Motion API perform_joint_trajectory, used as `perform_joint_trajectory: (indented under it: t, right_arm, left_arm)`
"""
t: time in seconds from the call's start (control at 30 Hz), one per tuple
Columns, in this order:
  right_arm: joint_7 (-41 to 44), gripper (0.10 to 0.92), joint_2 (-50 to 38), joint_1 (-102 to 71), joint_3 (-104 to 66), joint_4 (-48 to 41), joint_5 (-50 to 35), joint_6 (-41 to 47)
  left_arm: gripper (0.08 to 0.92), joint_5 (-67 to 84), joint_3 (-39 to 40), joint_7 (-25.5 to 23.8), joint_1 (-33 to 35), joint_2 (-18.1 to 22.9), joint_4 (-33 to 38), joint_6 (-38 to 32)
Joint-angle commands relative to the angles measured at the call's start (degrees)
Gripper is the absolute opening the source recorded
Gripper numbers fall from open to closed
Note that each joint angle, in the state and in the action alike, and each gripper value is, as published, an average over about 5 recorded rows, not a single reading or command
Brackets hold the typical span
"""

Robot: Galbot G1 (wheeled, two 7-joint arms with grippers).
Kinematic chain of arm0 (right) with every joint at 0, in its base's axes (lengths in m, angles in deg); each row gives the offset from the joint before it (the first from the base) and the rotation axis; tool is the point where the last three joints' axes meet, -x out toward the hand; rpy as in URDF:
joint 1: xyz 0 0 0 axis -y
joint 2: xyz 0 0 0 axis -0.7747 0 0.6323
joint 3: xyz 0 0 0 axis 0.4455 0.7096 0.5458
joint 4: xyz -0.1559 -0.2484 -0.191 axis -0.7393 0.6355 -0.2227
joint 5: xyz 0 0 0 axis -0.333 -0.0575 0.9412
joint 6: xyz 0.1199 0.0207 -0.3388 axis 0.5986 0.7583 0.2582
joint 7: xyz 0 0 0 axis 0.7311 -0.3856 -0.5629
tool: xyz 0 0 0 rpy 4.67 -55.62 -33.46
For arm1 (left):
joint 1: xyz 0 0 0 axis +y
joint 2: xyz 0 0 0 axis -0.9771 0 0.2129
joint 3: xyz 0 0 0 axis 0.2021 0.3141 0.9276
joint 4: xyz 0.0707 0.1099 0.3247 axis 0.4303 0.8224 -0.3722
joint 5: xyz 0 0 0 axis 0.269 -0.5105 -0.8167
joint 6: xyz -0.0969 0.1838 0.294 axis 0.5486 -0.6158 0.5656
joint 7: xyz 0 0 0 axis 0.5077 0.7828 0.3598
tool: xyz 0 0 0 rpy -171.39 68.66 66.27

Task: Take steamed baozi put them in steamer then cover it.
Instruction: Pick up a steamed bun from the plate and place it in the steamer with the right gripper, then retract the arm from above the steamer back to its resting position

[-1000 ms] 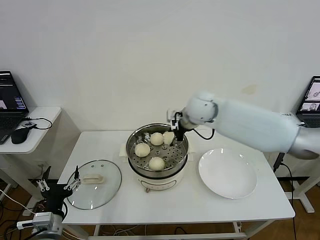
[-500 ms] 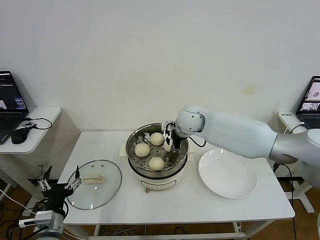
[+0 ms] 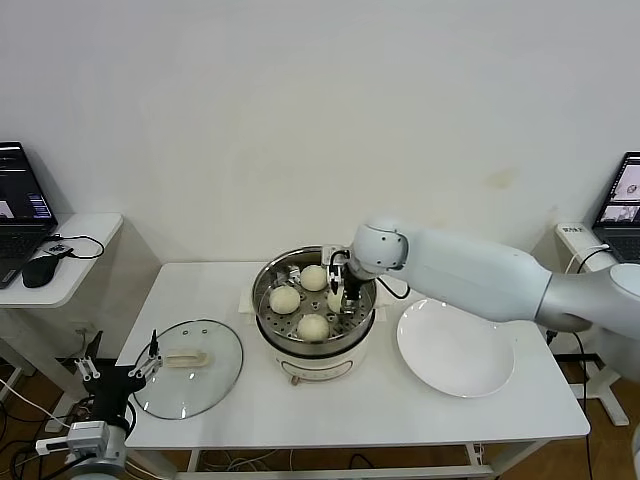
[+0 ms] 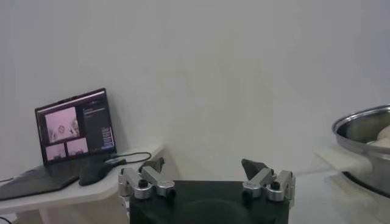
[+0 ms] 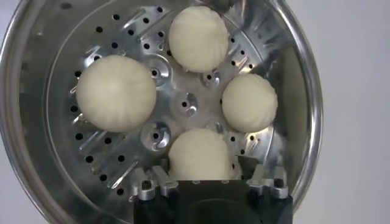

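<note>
Several cream-white baozi lie on the perforated floor of the steel steamer (image 3: 300, 254): one at the back (image 3: 314, 278), one on the left (image 3: 285, 299), one at the front (image 3: 313, 327). My right gripper (image 3: 338, 293) reaches down inside the basket at its right side. In the right wrist view it (image 5: 204, 159) stands open, its fingers apart on either side of a baozi (image 5: 200, 152) resting on the floor. The glass cover (image 3: 215, 375) lies flat on the table, left of the steamer. My left gripper (image 3: 120, 372) (image 4: 203, 164) waits open and empty off the table's left edge.
An empty white plate (image 3: 455, 347) sits right of the steamer. A side table with a laptop (image 3: 20, 190) and mouse stands far left; another laptop (image 3: 625, 195) is at far right. The right arm spans the table's back right.
The right gripper came down into the steamer with the baozi it was shut on, then opened and let it go onto the floor. The left arm has not moved.
</note>
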Motion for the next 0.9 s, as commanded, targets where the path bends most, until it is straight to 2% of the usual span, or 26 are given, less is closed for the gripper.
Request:
perform_joint_trajectory:
  t: [0.03, 0.17, 0.27, 0.43, 0.63, 0.77, 0.9]
  right_arm:
    - [-3.76, 0.821, -7.04, 1.89, -4.46, 7.89, -5.77, 0.12]
    - [-14.33, 0.823, -12.67, -0.62, -8.56, 14.33, -13.07, -0.68]
    - [-25.99, 0.823, -18.09, -6.21, -13.76, 19.78, -19.25, -3.88]
    - [-40.17, 0.823, -26.23, -25.82, -29.9, 26.59, -18.67, -16.49]
    - [-44.74, 0.823, -27.27, -60.09, -58.92, 30.73, -8.73, -29.97]
    - [-43.06, 0.823, -19.98, -80.62, -79.03, 31.72, -1.07, -38.06]
    - [-39.84, 0.823, -9.77, -91.78, -91.7, 31.38, 3.72, -45.32]
  left_arm:
    - [0.823, 0.0, 0.14, -0.02, -0.12, 0.05, 0.06, 0.07]
    - [0.823, -0.01, 0.41, -0.04, -0.28, 0.12, 0.54, 0.22]
    - [0.823, -0.08, 0.58, -0.05, -0.39, 0.1, 0.8, 0.35]
    - [0.823, -0.18, 0.8, -0.05, -0.37, 0.11, 0.47, 0.29]
    - [0.823, -0.09, 1.38, -0.2, -0.09, 0.25, -0.41, -0.35]
    - [0.823, -0.39, 2.57, -0.31, -0.15, 0.59, -0.54, -0.67]
    - [0.823, -1.76, 3.92, -0.34, -0.69, 0.85, -1.58, -0.8]
